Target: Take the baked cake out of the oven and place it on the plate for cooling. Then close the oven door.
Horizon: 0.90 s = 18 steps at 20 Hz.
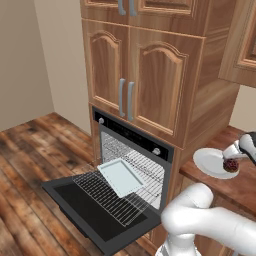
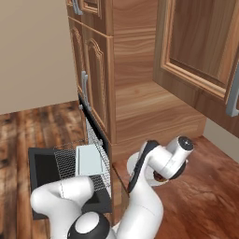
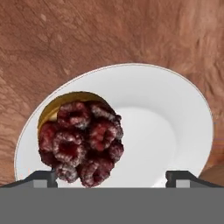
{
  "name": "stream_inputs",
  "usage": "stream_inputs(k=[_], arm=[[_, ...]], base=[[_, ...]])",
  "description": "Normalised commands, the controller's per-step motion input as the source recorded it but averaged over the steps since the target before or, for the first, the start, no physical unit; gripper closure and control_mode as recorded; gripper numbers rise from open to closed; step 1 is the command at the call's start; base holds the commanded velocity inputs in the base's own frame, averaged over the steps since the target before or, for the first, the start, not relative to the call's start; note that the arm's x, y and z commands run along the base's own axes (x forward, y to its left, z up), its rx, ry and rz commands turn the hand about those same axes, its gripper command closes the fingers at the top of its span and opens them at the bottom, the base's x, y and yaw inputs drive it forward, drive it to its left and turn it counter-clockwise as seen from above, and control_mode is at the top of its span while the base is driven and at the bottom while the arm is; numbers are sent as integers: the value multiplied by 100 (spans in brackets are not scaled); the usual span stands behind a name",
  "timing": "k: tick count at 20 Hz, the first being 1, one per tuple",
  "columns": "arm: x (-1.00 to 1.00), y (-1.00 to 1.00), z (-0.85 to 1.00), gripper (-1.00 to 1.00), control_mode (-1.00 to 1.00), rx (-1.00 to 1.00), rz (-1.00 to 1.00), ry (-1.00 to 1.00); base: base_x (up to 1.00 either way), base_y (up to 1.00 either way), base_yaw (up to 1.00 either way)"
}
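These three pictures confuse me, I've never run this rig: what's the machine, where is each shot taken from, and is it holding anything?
It is a white robot arm on a driving base. Two cameras ride behind it, left and right; the third looks along the hand. The gripper hangs open over the plate on the wooden counter, holding nothing. The cake, berry-topped, lies on the plate. The left view shows the oven, its door still down, a rack pulled out and a pale tray on it.

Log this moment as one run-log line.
cake: on plate | gripper: open, over cake | oven door: open | next: close door
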Motion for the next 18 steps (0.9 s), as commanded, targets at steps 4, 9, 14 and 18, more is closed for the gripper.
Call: stream_inputs(k=[4, 9, 14, 18], arm=[[0, 20, 58, -100, -100, 2, 0, -10], [-31, 4, 97, -100, -100, 0, 0, -12], [-54, 23, 100, -100, -100, 0, 0, -1], [-46, 54, 97, -100, -100, 0, 0, 9]], base=[[0, 0, 0], [0, 0, 0], [0, 0, 0], [0, 0, 0]])
